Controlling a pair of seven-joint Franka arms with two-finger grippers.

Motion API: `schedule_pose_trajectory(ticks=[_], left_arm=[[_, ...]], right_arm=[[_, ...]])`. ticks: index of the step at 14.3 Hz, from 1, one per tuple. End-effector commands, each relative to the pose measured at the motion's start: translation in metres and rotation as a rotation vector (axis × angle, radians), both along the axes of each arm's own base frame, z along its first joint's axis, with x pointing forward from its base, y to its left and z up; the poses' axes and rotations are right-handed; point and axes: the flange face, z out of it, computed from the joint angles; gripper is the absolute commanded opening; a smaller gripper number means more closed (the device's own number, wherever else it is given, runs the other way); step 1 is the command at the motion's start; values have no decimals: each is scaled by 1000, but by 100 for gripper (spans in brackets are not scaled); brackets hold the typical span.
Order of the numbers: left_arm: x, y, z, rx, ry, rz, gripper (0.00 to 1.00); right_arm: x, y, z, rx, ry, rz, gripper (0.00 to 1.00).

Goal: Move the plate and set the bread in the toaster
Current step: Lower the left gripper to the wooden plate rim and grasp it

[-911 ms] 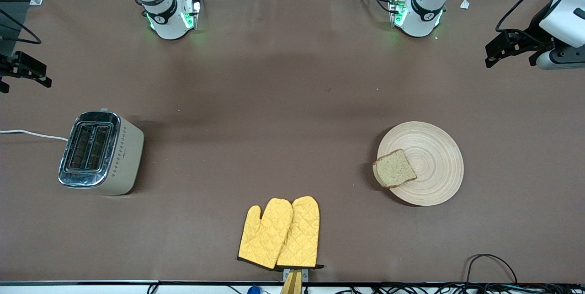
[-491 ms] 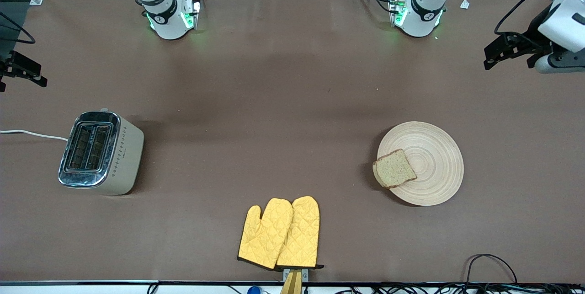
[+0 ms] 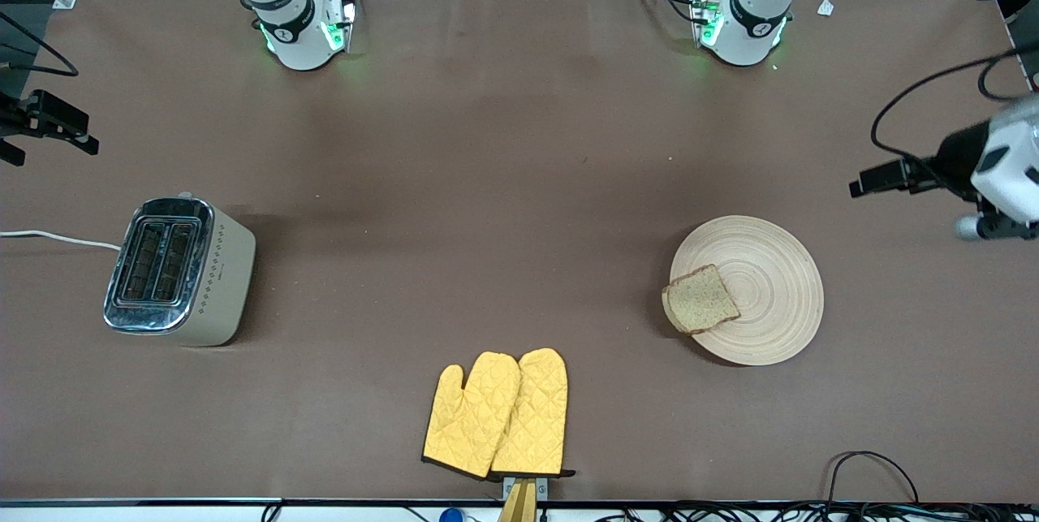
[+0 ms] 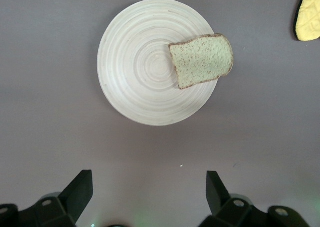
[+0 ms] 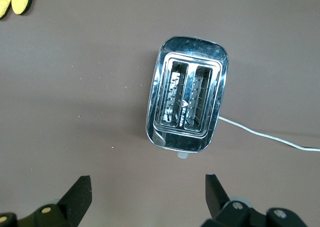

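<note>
From the front I see the plate (image 3: 747, 290) toward the left arm's end of the table (image 3: 487, 181), the bread (image 3: 700, 299) lying on its rim and overhanging it. The toaster (image 3: 178, 270) stands near the right arm's end, and mitts (image 3: 497, 415) lie at the near edge. The left claw (image 3: 881, 179) and right claw (image 3: 49, 126) hover at the table's ends.

My left wrist view shows the fingers (image 4: 80, 189) spread wide over bare table beside the plate (image 4: 135, 72) and bread (image 4: 202, 60).

My right wrist view shows the fingers (image 5: 80, 192) apart, beside the toaster (image 5: 187, 101).
</note>
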Motion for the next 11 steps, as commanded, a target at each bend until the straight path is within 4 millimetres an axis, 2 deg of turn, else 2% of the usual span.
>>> schedule_pose_trajectory(ticks=[1,4,7,8,11], left_arm=[[28,52,-53,-122,2,13,100],[44,107,-131,-277,6,57,100],[48,141,-206,-414,11,76,100],[50,145,-228,-424,-4,60,100],[50,149,-276,-514,-1,87,100]], right_arm=[[-3,-1,3,12,7,2,100],[-1,-4,1,9,7,-1,100],[-3,-9,2,9,7,-10,100],[-3,-8,2,9,9,-8,100],[-4,-6,1,10,15,-5,100]])
